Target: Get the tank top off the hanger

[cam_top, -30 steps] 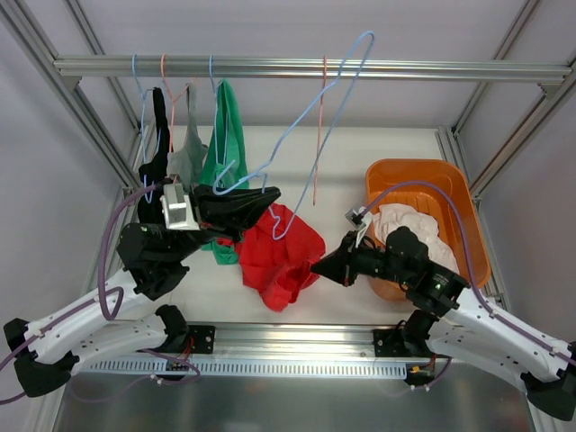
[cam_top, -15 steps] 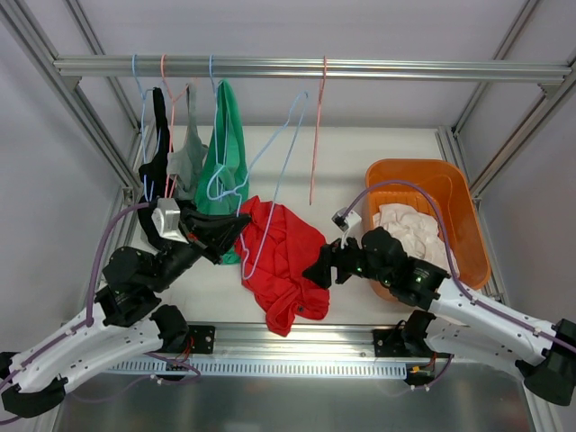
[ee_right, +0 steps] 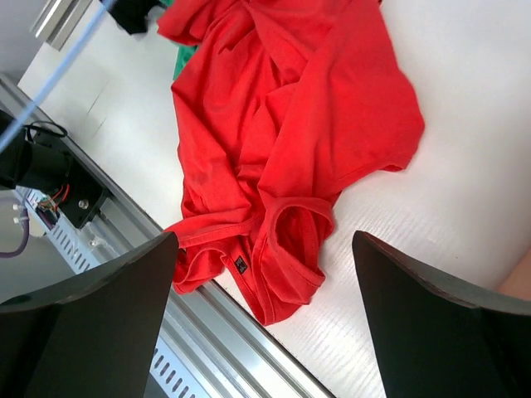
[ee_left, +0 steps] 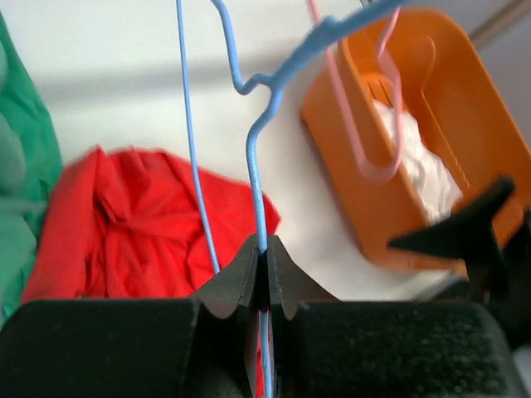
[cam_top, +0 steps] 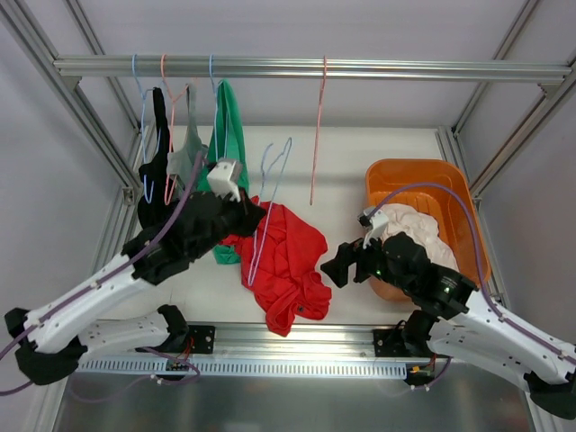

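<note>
- The red tank top point(cam_top: 286, 261) lies crumpled on the white counter point(cam_top: 360, 162), near the front edge and between the two arms. One end trails toward the front rail of the frame.
- The left pincer point(cam_top: 247, 216) is pressed together on the wire of the blue hanger point(cam_top: 270, 193). In the left wrist view its two fingertips point(ee_left: 249, 269) meet on the thin blue wire point(ee_left: 257, 207) with no gap showing.
- The blue hanger is off the rail point(cam_top: 360, 67), tilted, with its hook pointing up and away from the arm. Its lower wire crosses over the red cloth in the top view — I cannot tell whether any strap is hooked on it.
- The right pincer point(cam_top: 335, 267) is spread wide and holds nothing. It hovers just right of the tank top, and in the right wrist view its dark fingers point(ee_right: 99, 315) stand at either side of the frame with the red cloth point(ee_right: 290, 124) between and beyond them.
- An orange basket point(cam_top: 468, 225) sits on the right of the counter with white cloth point(cam_top: 414, 229) inside — well apart from the tank top.
- A bare pink hanger point(cam_top: 317, 135) hangs from the rail near its middle.
- At the left of the rail hang a green garment point(cam_top: 225, 135), a grey garment point(cam_top: 187, 148) and a black garment point(cam_top: 157, 153), each on its own hanger.
</note>
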